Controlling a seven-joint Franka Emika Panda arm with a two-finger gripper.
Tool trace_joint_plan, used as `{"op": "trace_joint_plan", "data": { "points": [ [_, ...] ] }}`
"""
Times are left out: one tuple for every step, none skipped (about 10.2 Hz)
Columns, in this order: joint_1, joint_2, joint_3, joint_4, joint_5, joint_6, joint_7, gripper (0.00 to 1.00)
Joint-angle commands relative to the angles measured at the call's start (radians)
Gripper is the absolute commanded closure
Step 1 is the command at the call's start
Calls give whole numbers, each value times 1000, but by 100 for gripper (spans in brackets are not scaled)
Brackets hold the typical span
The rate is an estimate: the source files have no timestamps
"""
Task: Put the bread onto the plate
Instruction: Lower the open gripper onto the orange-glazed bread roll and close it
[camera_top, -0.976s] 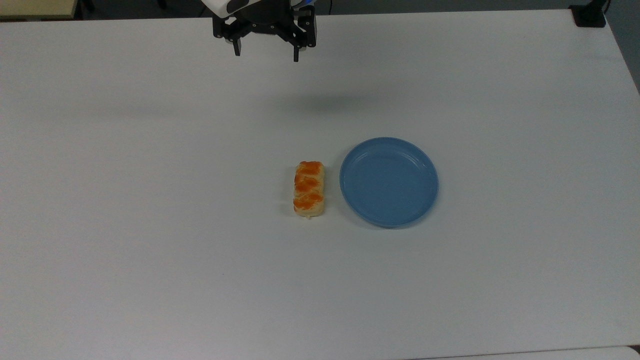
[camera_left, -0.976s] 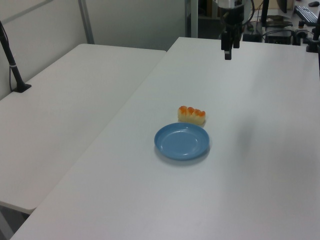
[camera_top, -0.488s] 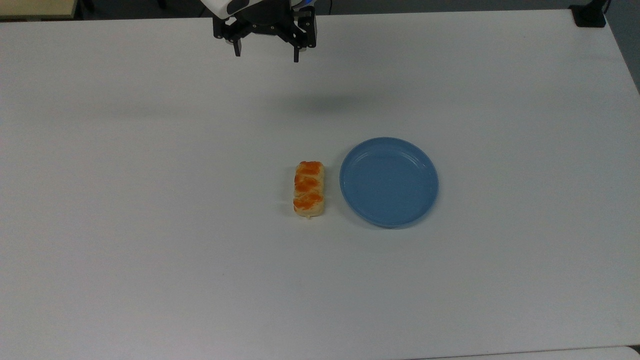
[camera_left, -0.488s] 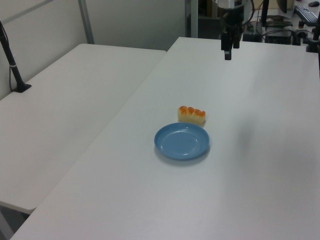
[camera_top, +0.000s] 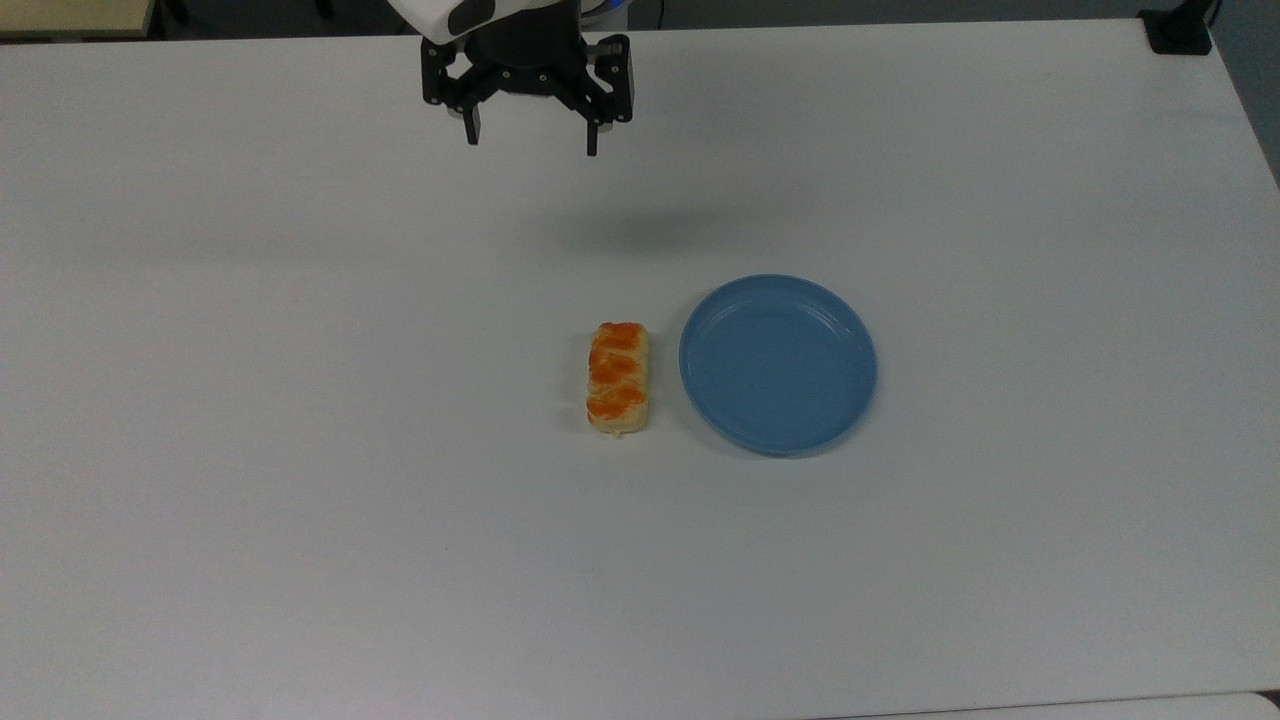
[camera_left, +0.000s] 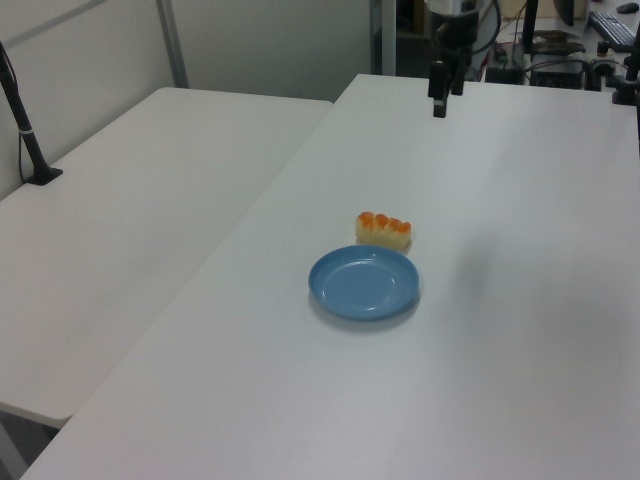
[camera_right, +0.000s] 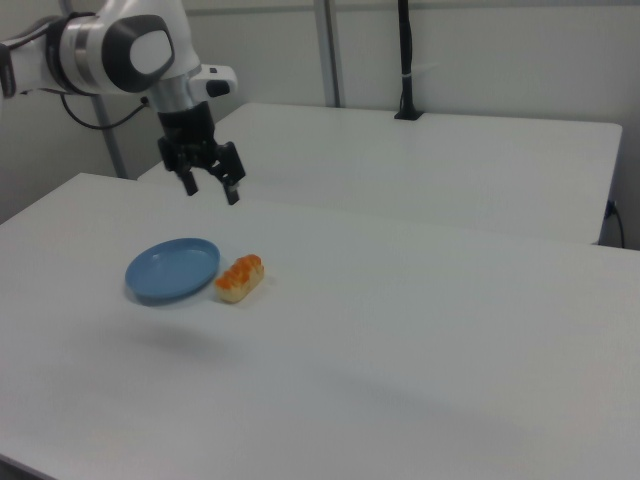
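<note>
My tool (camera_top: 528, 140) hangs released, jaws spread, well beyond the bread (camera_top: 618, 378) in the top view. The bread's long axis points roughly toward it, just beside the plate (camera_top: 778, 364).

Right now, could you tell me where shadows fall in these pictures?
In the top view, a soft grey patch lies on the table below the gripper; in the right view, a faint dark band runs under the plate and bread.
</note>
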Motion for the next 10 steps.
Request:
{"op": "trace_joint_plan", "data": {
  "points": [
    [8,89,-48,6,21,219,-29,0],
    [17,158,-48,4,12,286,-30,0],
    [47,221,-48,3,8,352,-30,0],
    [76,287,-47,-2,4,394,-29,0],
    [112,351,-47,-5,4,437,-18,0],
    [130,388,-47,-8,4,451,-15,0],
    [141,404,-47,-16,4,459,-15,4],
    [143,407,-47,-28,4,465,-15,19],
    [138,408,-47,-30,2,466,-22,37],
    [137,404,-47,-28,-4,465,-27,50]
  ]
}}
